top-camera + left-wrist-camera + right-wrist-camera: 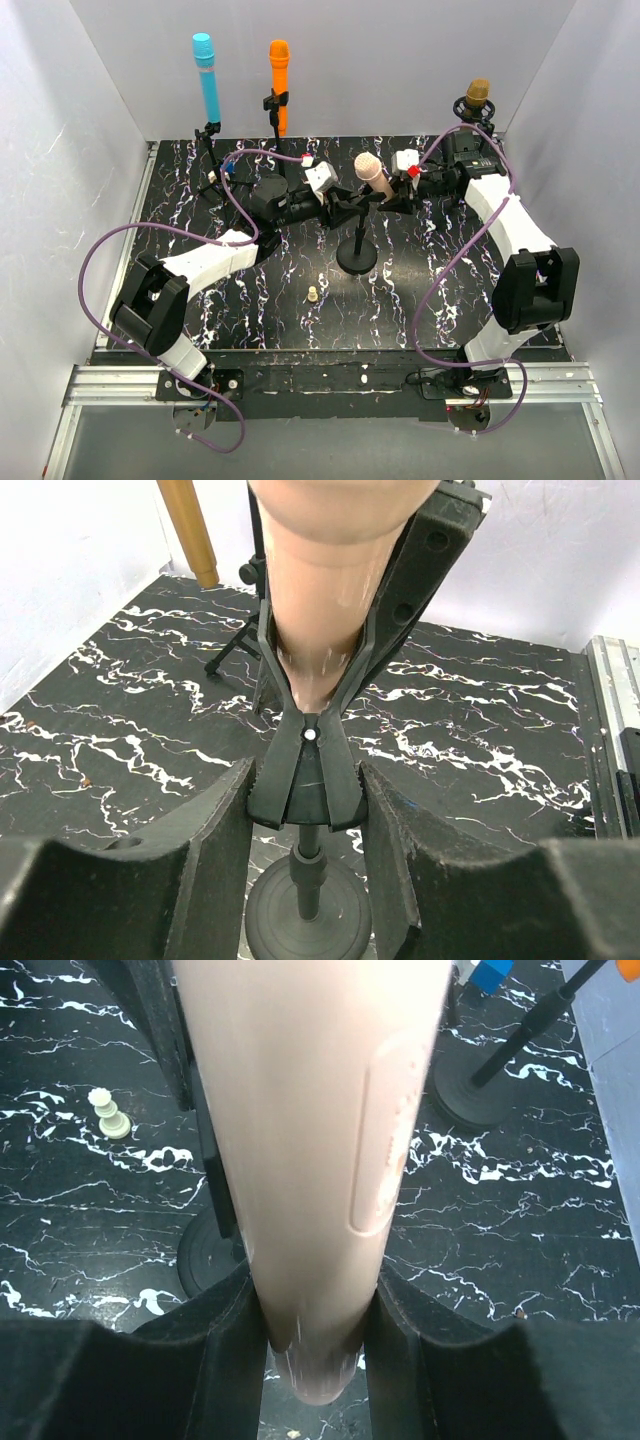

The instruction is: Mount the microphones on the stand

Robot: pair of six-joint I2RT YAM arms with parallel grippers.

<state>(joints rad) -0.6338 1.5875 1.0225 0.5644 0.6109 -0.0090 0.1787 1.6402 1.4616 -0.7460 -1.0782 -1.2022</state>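
Note:
The pale pink microphone [369,171] stands tilted in the clip [285,770] of the middle stand [356,258]. My right gripper [388,200] is shut on the pink body [310,1160] near its lower end. My left gripper [338,203] is closed on the clip's two handles, its pads [225,820] touching them from either side. The light blue microphone [206,75], the orange one [279,78] and the golden-brown one [477,98] each stand upright in a stand at the back.
A tiny beige peg [313,294] stands on the black marbled mat [250,300] in front of the middle stand. White walls close in the back and both sides. The round base [475,1100] of another stand sits beyond my right gripper.

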